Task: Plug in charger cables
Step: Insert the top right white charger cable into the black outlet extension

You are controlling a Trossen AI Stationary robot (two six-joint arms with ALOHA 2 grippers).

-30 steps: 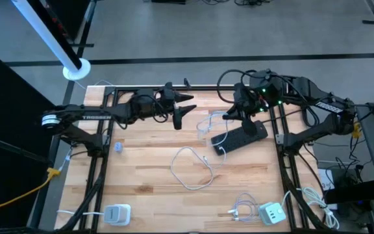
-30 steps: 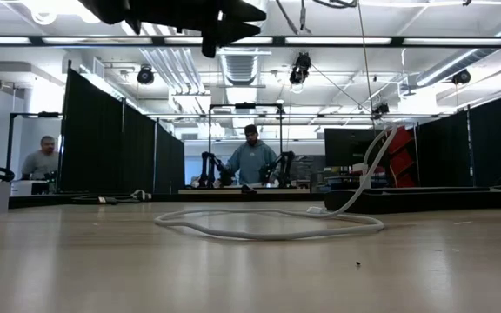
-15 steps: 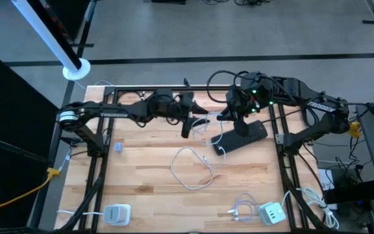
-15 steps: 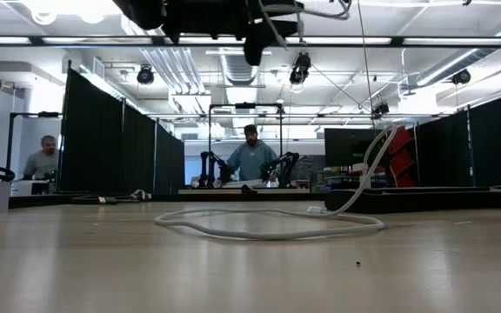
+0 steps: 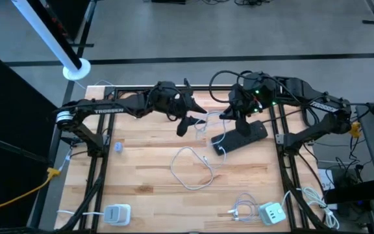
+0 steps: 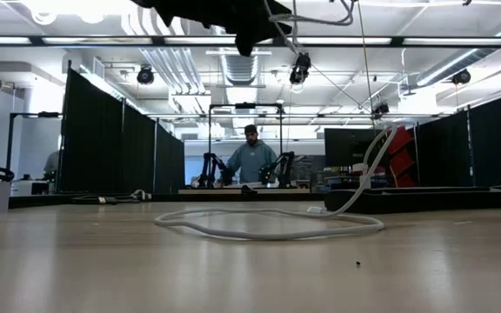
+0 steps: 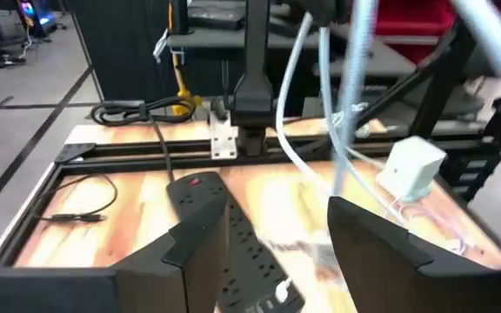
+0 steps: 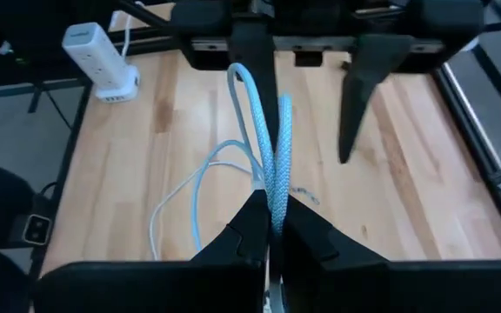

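A white braided charger cable (image 5: pixel 191 168) lies in a loop on the table's middle. One run of it rises (image 6: pixel 368 169) past the black power strip (image 5: pixel 240 136) to my right gripper (image 5: pixel 234 117), which is shut on it. Thinner white strands (image 8: pixel 200 187) lie on the wood beyond. My left gripper (image 5: pixel 188 119) hovers open just left of the right one, above the table. Its fingers stand wide apart over the power strip's end (image 7: pixel 233 252) and touch nothing. A small white block (image 7: pixel 414 165) shows beside the hanging strands. My right gripper pinches the braided cable (image 8: pixel 274 178) between its two fingers (image 8: pixel 249 228). Two strands side by side run out of the pinch, like a doubled-over length. The held part is lifted clear of the table, and the rest runs down to the loop (image 6: pixel 268 228) on the wood.
Two white charger blocks with thicker cords sit at the near edge, one left (image 5: pixel 117 213) and one right (image 5: pixel 271 212). A black cable (image 7: pixel 85 213) lies near the far frame rail (image 5: pixel 148 89). A yellow cable (image 5: pixel 18 195) runs off the left. People stand in the room behind (image 6: pixel 250 161).
My left gripper has swung toward the table's right, closing on the right gripper and the power strip, and has turned so that its open fingers face them. My right gripper has stayed in place with the cable still in its hold.
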